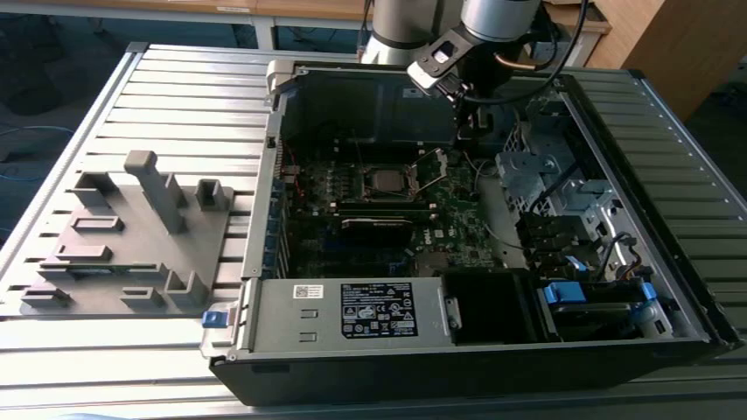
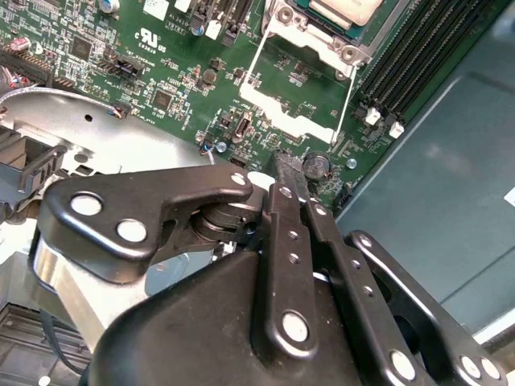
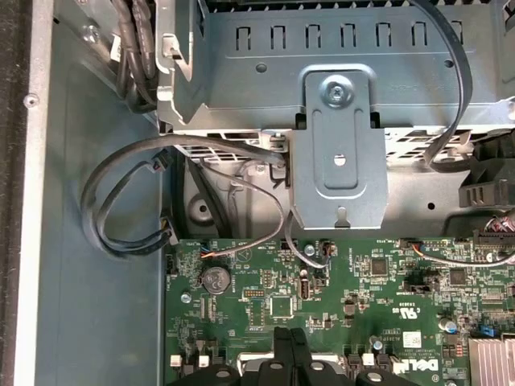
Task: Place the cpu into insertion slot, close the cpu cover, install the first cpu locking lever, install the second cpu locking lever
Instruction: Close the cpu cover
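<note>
**Cpu seated, cover open, fingers shut on nothing**

Exterior view: the gripper (image 1: pixel 467 122) hangs near the insertion slot (image 1: pixel 364 182). The cpu (image 1: pixel 384 181) lies inside the slot. The cpu cover (image 1: pixel 435 168) is tilted up at the slot's gripper-side edge.

Second wrist view: the fingers (image 2: pixel 283 209) are pressed together with nothing between them. They are near the cover's outer bar; contact unclear.

First wrist view: the closed gripper (image 3: pixel 290 342) is over the motherboard (image 3: pixel 362 281).

Judgement: the cover is probably thin, stiff, light sheet metal, best pushed at its free edge. The chip is fragile.
</note>
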You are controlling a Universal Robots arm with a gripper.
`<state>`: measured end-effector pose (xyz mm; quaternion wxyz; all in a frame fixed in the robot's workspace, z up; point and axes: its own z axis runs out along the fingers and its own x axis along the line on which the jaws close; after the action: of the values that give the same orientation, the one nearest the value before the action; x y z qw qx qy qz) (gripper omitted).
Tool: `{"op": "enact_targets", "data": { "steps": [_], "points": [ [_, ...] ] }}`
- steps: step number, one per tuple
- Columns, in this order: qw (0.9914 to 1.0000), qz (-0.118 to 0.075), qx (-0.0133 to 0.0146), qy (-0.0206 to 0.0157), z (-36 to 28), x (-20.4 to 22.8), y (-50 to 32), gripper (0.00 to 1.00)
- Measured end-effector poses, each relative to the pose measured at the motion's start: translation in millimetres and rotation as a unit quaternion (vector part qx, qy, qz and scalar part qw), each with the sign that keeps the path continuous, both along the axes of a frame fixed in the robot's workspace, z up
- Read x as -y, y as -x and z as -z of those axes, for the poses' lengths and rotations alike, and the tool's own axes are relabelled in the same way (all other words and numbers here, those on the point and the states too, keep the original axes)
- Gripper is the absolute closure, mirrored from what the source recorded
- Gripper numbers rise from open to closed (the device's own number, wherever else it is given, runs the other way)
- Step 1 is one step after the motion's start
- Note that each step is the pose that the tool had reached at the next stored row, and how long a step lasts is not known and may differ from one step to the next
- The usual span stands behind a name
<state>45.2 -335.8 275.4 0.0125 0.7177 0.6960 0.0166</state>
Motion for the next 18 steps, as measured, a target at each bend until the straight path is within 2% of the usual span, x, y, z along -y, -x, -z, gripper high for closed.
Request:
{"op": "enact_targets", "data": {
  "steps": [18],
  "points": [
    [1.0, 0.0, 0.0, 0.0001, 7.5, 0.0, -1.6, 0.89]
  ]
}}
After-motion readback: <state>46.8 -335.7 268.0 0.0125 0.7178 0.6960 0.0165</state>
